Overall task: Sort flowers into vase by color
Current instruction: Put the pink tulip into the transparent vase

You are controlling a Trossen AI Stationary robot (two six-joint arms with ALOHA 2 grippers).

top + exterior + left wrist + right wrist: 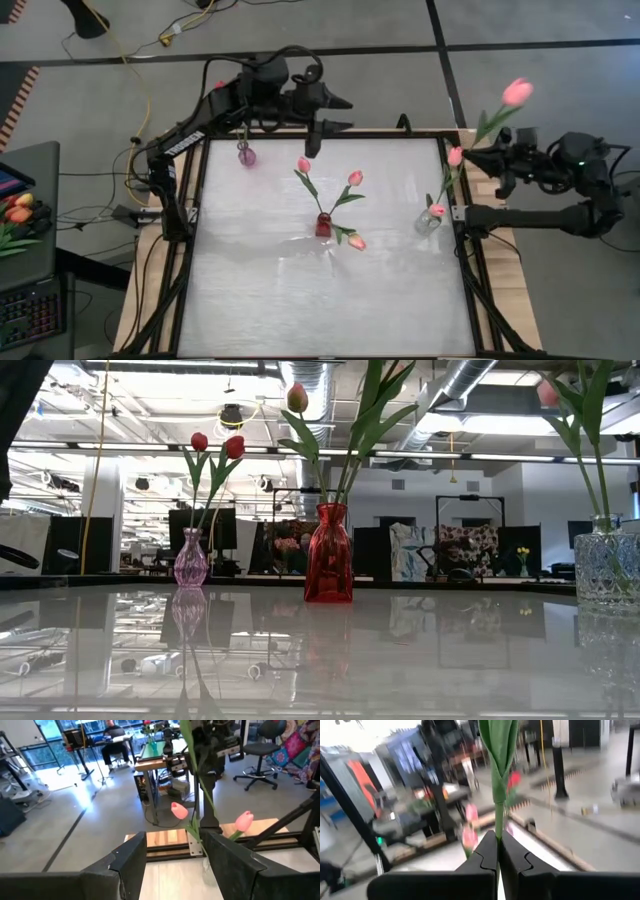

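Our right gripper hangs beyond the table's right edge, jaws pinching the thin green stem of a pink artificial tulip held above the clear glass vase. Our left gripper waits over the far edge, jaws spread and empty.
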